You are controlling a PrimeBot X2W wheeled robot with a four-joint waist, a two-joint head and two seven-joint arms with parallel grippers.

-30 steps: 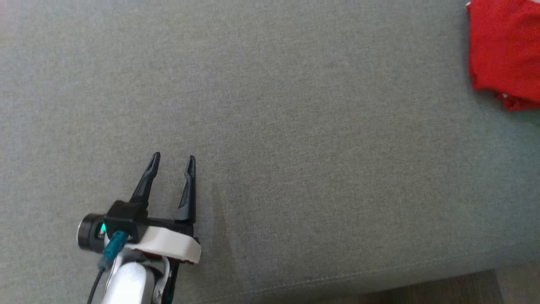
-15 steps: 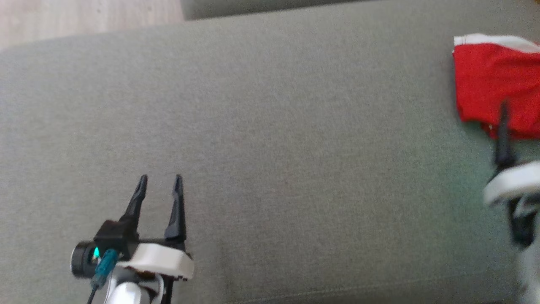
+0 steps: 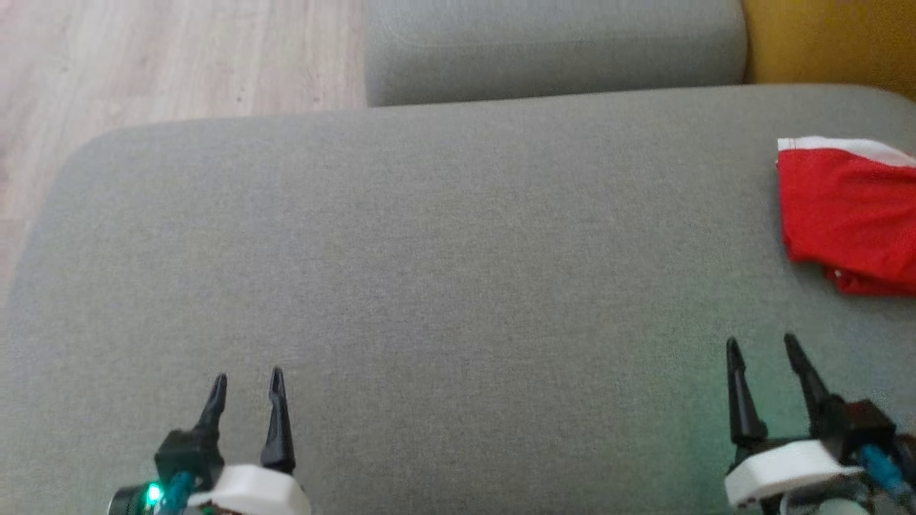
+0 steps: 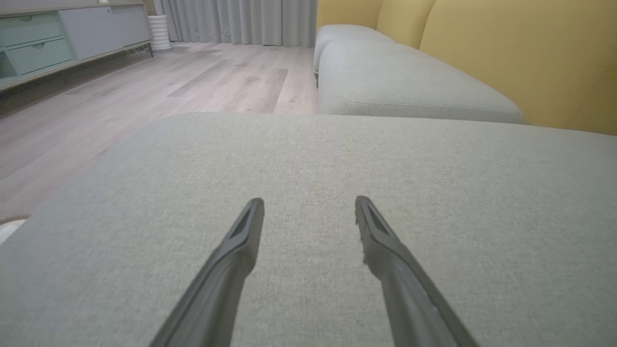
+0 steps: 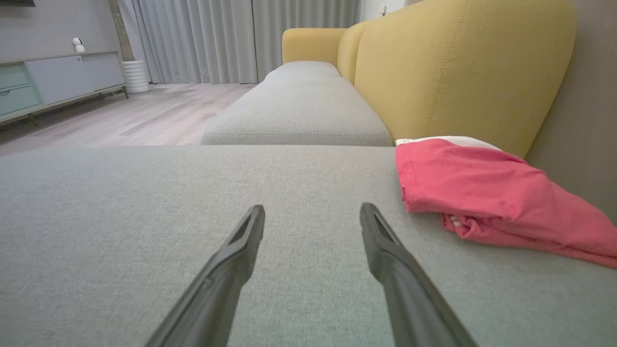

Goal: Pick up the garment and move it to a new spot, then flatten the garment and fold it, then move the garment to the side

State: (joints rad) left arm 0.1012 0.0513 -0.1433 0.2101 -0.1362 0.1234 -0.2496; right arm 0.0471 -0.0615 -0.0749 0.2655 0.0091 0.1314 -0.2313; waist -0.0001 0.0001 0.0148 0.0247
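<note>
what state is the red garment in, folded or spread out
Folded, roughly: the red garment lies as a compact bundle with layers doubled over at its near edge, on the grey cushion.

Head view: high overhead, angled steeply down onto the grey cushion.
Wrist views: low and close over it, facing the yellow backrest and the wooden floor.
Shared: cushion top; head and right wrist views share the red garment.

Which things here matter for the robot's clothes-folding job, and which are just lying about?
For the job: red cloth garment with a white band; broad grey fabric seat cushion it lies on; left gripper; right gripper, both open.

Just there: yellow upholstered sofa back; pale wooden floor; grey curtains; low grey-green cabinet.
</note>
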